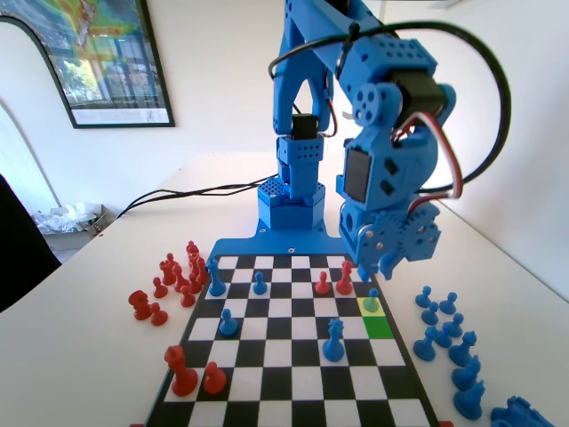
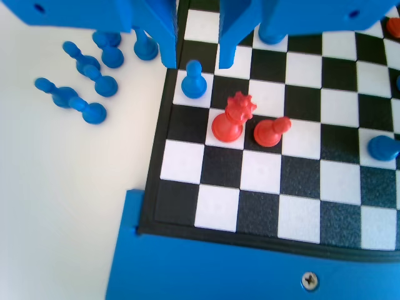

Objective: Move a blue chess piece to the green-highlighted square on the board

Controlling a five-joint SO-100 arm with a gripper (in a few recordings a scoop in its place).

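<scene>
White bench carries the board (image 1: 293, 374), where the pawn (image 2: 193, 80) stands on the yellow square (image 1: 371, 305) beside the green square (image 1: 379, 327), under nearly shut jaws; light, slick plastic, best pinched below its ball head.

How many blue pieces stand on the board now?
5 in the fixed view: a pawn on the yellow square under the gripper, a crowned piece near the green square, pawns mid-left and far centre, a tall piece far left. The gripper may hide others.

White wall (image 1: 213, 80), framed poster (image 1: 98, 53)
</scene>
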